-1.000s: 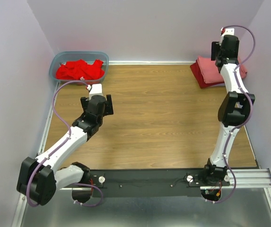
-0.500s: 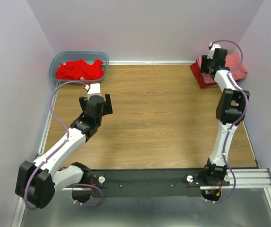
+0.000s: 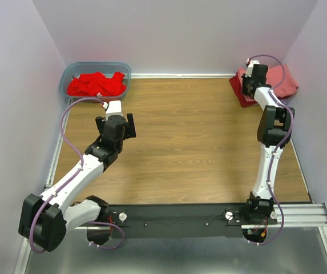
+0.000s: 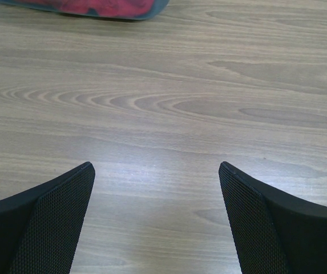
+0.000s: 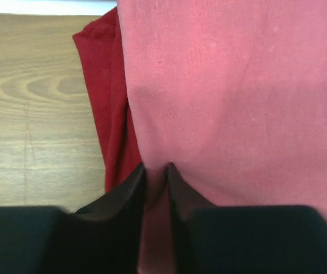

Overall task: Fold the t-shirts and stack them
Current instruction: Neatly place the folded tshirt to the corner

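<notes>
A salmon-pink t-shirt [image 3: 282, 80] [image 5: 237, 85] lies on top of a folded darker crimson t-shirt [image 3: 241, 93] [image 5: 103, 103] at the table's far right corner. My right gripper [image 3: 252, 76] [image 5: 156, 166] is down on this stack, shut on a pinched ridge of the pink fabric near its left edge. Several crumpled bright red t-shirts [image 3: 96, 85] fill the blue-grey tub [image 3: 72, 69] at the far left. My left gripper [image 3: 116, 118] [image 4: 156, 166] hovers open over bare wood, short of the tub [image 4: 152, 10], holding nothing.
Purple walls close in the table on the left, back and right. A metal rail [image 3: 306, 214] runs along the near edge by the arm bases. The wooden tabletop [image 3: 192, 137] spreads between the two arms.
My right gripper has swung down and left onto the stack and closed on the pink t-shirt, bunching it. The left arm has hardly moved.
</notes>
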`<state>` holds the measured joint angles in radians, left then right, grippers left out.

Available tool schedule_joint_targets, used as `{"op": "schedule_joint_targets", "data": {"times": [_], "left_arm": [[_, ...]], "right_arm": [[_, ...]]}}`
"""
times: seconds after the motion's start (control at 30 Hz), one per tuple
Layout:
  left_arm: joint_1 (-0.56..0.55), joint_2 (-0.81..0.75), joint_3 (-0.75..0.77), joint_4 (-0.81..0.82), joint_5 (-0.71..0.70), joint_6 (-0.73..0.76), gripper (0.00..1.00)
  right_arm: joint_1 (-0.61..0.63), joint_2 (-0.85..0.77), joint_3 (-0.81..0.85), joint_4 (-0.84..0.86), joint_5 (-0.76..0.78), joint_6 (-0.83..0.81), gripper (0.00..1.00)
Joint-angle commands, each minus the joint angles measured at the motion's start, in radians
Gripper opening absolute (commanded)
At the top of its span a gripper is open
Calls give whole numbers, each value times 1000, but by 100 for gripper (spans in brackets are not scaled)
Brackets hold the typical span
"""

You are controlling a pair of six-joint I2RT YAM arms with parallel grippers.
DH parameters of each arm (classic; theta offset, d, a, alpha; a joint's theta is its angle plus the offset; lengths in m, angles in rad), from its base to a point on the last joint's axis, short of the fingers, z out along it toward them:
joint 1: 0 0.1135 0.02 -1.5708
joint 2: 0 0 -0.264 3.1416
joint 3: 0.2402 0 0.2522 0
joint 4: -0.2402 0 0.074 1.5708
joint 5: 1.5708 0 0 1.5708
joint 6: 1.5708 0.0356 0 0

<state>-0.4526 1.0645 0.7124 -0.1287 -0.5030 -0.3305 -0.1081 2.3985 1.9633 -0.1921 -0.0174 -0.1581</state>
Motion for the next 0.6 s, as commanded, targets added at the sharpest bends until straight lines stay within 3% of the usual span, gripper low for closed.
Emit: {"op": "schedule_joint_targets", "data": {"times": [0.0,0.1,0.23,0.43,0.47,0.5,0.57], "left_arm": [[6,2,25,20,-5,-5,96],[6,2,25,20,-3,-4,96],[6,-1,25,21,0,-4,96],[5,-17,24,20,0,-2,96],[6,-17,24,21,0,-4,96],[5,-18,24,20,1,-2,96],[6,-18,25,20,3,-1,96]], "right_arm": [[30,22,16,-38,7,-4,15],[45,-5,0,-36,-1,-3,5],[68,-44,-17,-37,-24,18,1],[77,-64,-18,-36,-67,55,2],[77,-59,-18,-36,-70,61,5],[76,-56,-17,-38,-70,63,19],[77,-67,-27,-40,-70,71,34]]}}
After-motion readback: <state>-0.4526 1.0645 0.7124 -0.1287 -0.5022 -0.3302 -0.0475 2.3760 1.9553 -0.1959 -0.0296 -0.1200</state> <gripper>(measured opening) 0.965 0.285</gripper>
